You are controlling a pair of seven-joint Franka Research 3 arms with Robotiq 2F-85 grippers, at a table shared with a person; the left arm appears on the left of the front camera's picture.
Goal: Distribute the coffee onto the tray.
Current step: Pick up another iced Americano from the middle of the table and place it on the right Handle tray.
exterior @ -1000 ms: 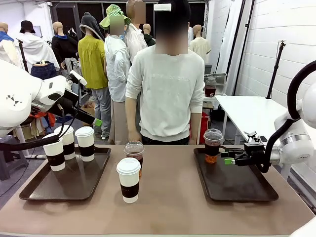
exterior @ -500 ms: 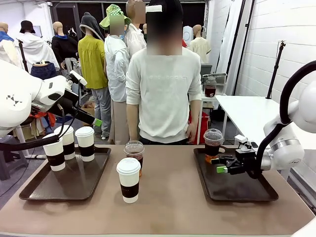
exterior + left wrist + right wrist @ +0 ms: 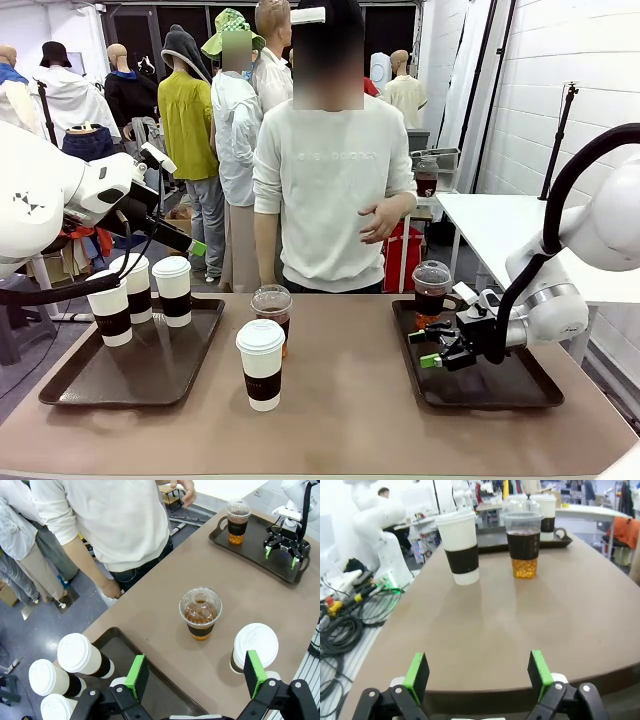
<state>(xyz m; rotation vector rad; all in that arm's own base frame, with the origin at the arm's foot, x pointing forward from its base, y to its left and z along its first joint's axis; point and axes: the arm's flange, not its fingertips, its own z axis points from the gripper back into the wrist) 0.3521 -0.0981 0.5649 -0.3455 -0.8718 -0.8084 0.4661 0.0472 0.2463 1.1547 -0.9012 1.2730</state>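
Observation:
Three white paper cups with brown sleeves (image 3: 131,287) stand on the left tray (image 3: 150,372). One more paper cup (image 3: 261,363) and a clear dome-lidded cup of dark drink (image 3: 271,310) stand on the bare table between the trays. A second clear cup (image 3: 432,290) sits at the far left corner of the right tray (image 3: 500,385). My right gripper (image 3: 432,350) is open, low over that tray's left edge, a little nearer than the clear cup and pointing at the middle cups (image 3: 460,547). My left gripper (image 3: 195,672) is open, raised high above the left tray, looking down on the clear cup (image 3: 200,612).
A person in a white sweater (image 3: 335,190) stands at the far side, one hand (image 3: 380,220) raised to about waist height. A white side table (image 3: 510,230) stands at the back right. Brown tabletop lies bare in front of the middle cups.
My right gripper has drawn back from the clear cup on the right tray, moving left and nearer, still open. The person's hand has risen to about waist height. The left arm has not moved.

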